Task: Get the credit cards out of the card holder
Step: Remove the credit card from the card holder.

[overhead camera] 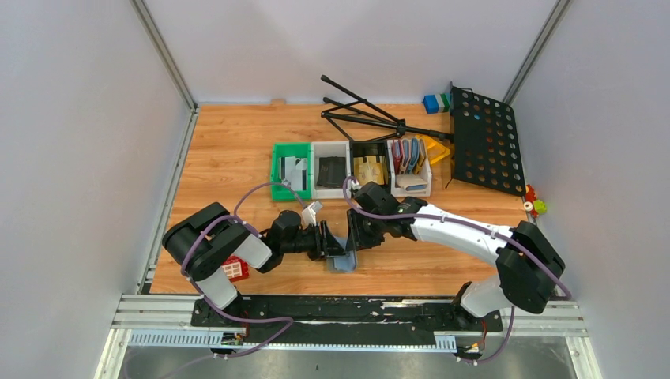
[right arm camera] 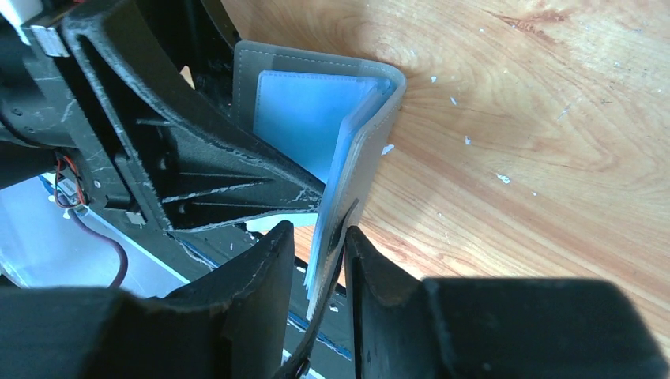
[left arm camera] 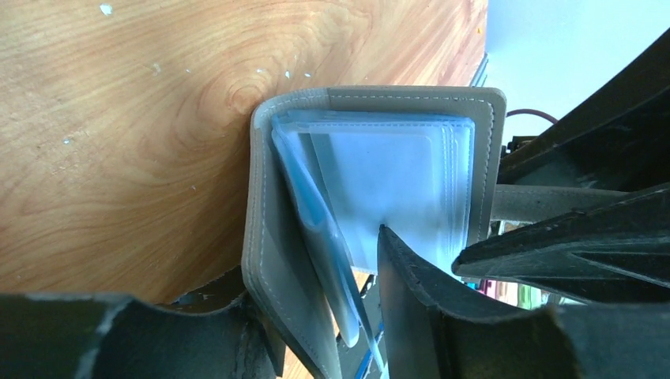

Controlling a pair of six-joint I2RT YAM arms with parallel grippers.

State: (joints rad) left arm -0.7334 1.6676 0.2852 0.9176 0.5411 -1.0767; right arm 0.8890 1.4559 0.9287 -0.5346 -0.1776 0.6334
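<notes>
The grey-blue card holder (overhead camera: 344,260) is held open in a V between both grippers, just above the table's front middle. My left gripper (overhead camera: 328,246) is closing on one flap; in the left wrist view (left arm camera: 304,257) the grey cover (left arm camera: 411,99) and pale bluish inner pockets (left arm camera: 395,181) show. My right gripper (overhead camera: 353,237) is opening around the other flap, which runs edge-on between its fingers in the right wrist view (right arm camera: 320,233); the holder's far flap (right arm camera: 316,61) faces that camera. I cannot tell cards from pockets inside the holder.
A row of bins stands behind: a green bin (overhead camera: 278,170) with grey-white flat pieces, a white one (overhead camera: 318,170) with a black item, a black one (overhead camera: 369,150) with a tan-gold item, a white one (overhead camera: 427,178) with red and blue holders. A black music stand (overhead camera: 486,138) lies at the back right.
</notes>
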